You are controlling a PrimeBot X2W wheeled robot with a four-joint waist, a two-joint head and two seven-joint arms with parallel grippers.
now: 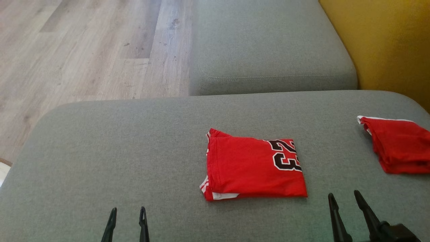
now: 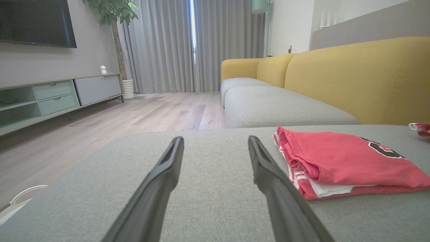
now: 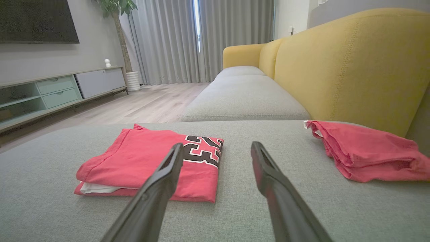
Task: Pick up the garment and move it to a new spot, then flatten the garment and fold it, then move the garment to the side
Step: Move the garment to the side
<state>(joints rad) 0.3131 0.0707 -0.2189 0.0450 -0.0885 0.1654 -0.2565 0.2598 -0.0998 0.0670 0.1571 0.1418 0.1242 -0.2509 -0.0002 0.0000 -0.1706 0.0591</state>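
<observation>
Head view shows the jersey (image 1: 255,166) lying as a neat folded rectangle in the middle of the grey seat (image 1: 100,151), so I judge the flattening and folding done and only the move to the side left. My left claw (image 1: 128,209) hovers low at the near edge, well apart from the cloth, fingers spread and empty. My right claw (image 1: 343,194) sits just beside the jersey's near right corner, also spread and holding nothing; I read that as lined up for the pickup. A second red garment (image 1: 399,146) rests loosely folded at the seat's right end by the yellow backrest (image 1: 389,40), likely marking the side spot. The only writing is "23", black outlined in white, on the jersey's far right part; I can read no brand.
</observation>
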